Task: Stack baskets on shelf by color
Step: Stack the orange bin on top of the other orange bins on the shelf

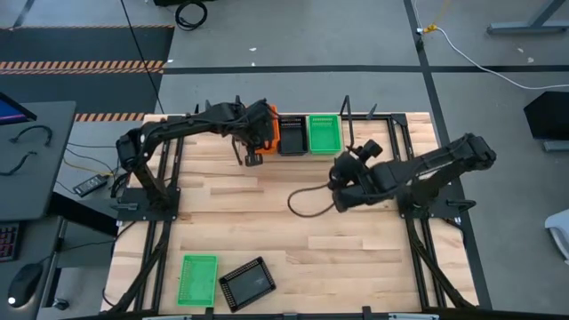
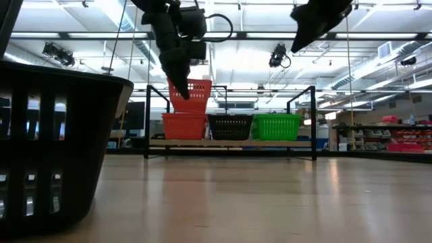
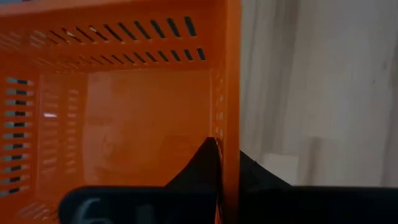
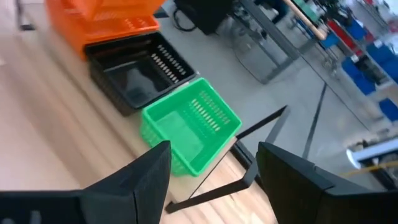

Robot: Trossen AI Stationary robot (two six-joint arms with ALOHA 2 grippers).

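The shelf [image 2: 229,143] stands at the table's far edge. On its board sit an orange basket [image 2: 183,126], a black basket [image 2: 231,126] and a green basket [image 2: 278,126] side by side. A second orange basket [image 2: 196,94] hangs tilted just above the first, with my left gripper [image 2: 177,84] shut on it. In the high view the left arm hides most of the orange baskets [image 1: 272,133]. My right gripper [image 4: 211,168] is open and holds nothing. It hovers above the table to the right of the shelf's green basket [image 4: 186,127]. My left gripper pinches a side wall of the orange basket near its rim [image 3: 231,124], one finger inside [image 3: 200,168] and one outside [image 3: 261,180]. The fingers come slanting down from above. The basket hangs tilted over the orange basket on the shelf; whether the two touch, I cannot tell.
A green basket [image 1: 197,280] and a black basket [image 1: 246,284] lie near the table's front edge at the left. The black one fills the left of the low view [image 2: 47,148]. A dark cable loop [image 1: 307,200] hangs from my right arm's wrist, above the table. Black frame rods [image 2: 314,121] border the shelf.
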